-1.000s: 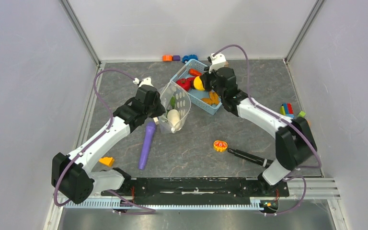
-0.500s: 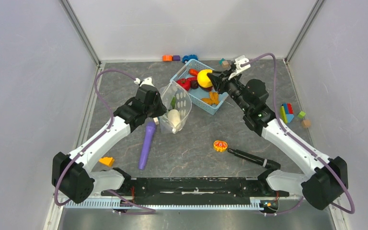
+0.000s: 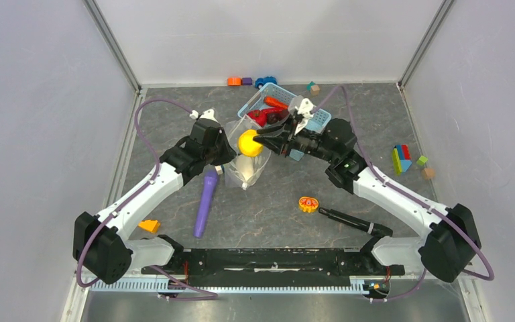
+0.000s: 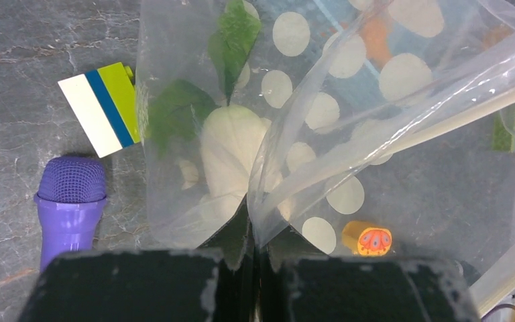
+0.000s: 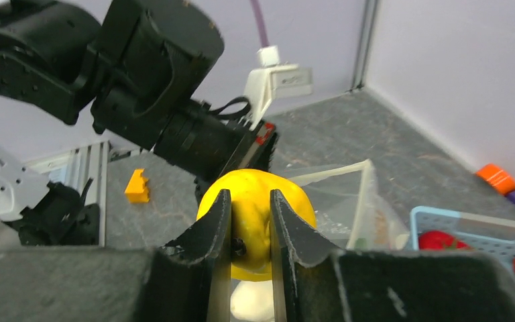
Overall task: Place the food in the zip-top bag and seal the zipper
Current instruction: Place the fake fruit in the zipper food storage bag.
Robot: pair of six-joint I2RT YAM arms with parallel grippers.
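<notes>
The zip-top bag (image 3: 245, 161), clear with white dots, stands open in the middle of the table. My left gripper (image 3: 222, 158) (image 4: 255, 251) is shut on its edge and holds the mouth up. The zipper (image 4: 442, 124) runs as a thin strip along the mouth. A white turnip with green leaves (image 4: 231, 37) lies inside. My right gripper (image 3: 261, 142) (image 5: 250, 194) is shut on the yellow pepper (image 3: 249, 143) (image 5: 255, 221), just above the bag's mouth. More food, a red tomato (image 3: 258, 117) and an orange carrot (image 3: 275, 102), lies in the blue basket (image 3: 276, 89).
A purple stick (image 3: 206, 201) (image 4: 72, 201) lies left of the bag, with a white, blue and green block (image 4: 100, 109) beside it. An orange disc (image 3: 308, 204) and a black pen (image 3: 349, 220) lie in front. Blocks sit at the right (image 3: 401, 157), back (image 3: 248, 81) and near left (image 3: 149, 226).
My right arm has lifted the yellow pepper out of the basket and carried it left to the bag's mouth. The left arm and the bag have stayed put.
</notes>
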